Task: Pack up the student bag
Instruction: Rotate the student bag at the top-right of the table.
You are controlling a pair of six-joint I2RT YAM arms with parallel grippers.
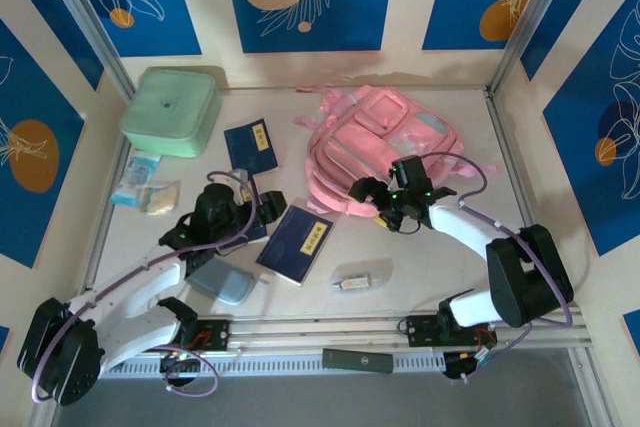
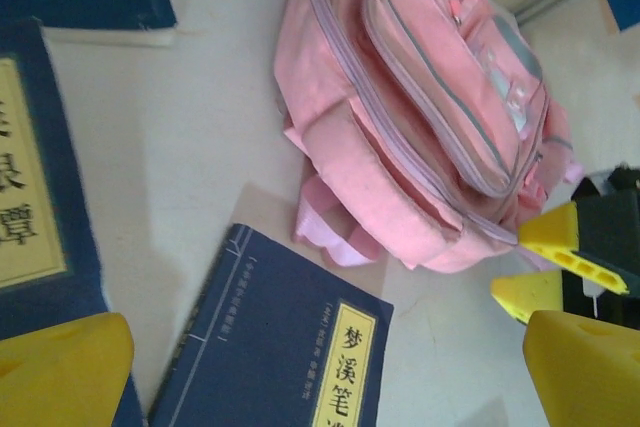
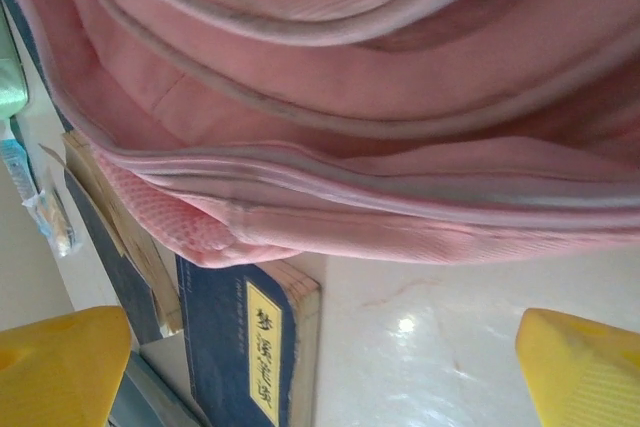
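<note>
The left pincer point(image 1: 268, 215) and right pincer point(image 1: 372, 204) stood wide open, empty. The right, at the near edge of the student bag point(image 1: 380, 142), needed to pinch the zip seam point(image 2: 350, 107), not loose fabric.

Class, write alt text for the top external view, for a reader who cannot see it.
A pink student bag lies at the back of a pale table, the right end effector open at its near edge. The left end effector is open beside a dark blue book, with a mint-green box behind and a grey-blue pouch nearer.
</note>
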